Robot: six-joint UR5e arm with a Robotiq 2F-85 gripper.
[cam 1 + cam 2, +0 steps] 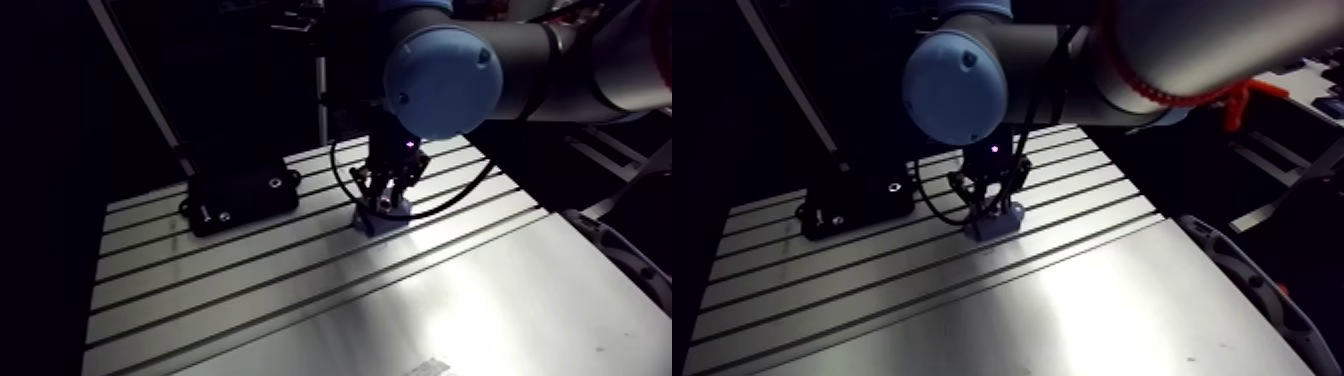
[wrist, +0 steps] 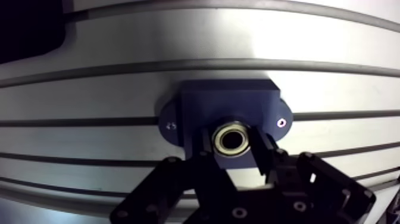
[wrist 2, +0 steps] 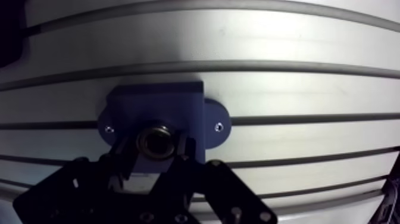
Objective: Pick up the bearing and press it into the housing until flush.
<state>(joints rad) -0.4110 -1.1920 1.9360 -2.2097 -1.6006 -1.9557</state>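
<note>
A black box (image 1: 240,193) with small screws on its top lies on the counter (image 1: 300,300) in the upper left of the arm view, well apart from the work and blocking nothing. The blue housing (image 2: 229,101) sits near the middle of the frame, flat on the counter. Each of its two rounded ears carries a screw, and both ears lie over one of the slots. Nothing else stands near it.

In the wrist view the pincer (image 2: 233,148) is narrow and clamped on the bearing (image 2: 233,138), with a dark finger (image 2: 262,152) pressed to each side of the metal ring. The ring is at the mouth of the housing's bore; how deep it sits cannot be told.

The counter is bright slotted aluminium with long parallel grooves, and its lower part in the arm view is a smooth, glossy plate.
</note>
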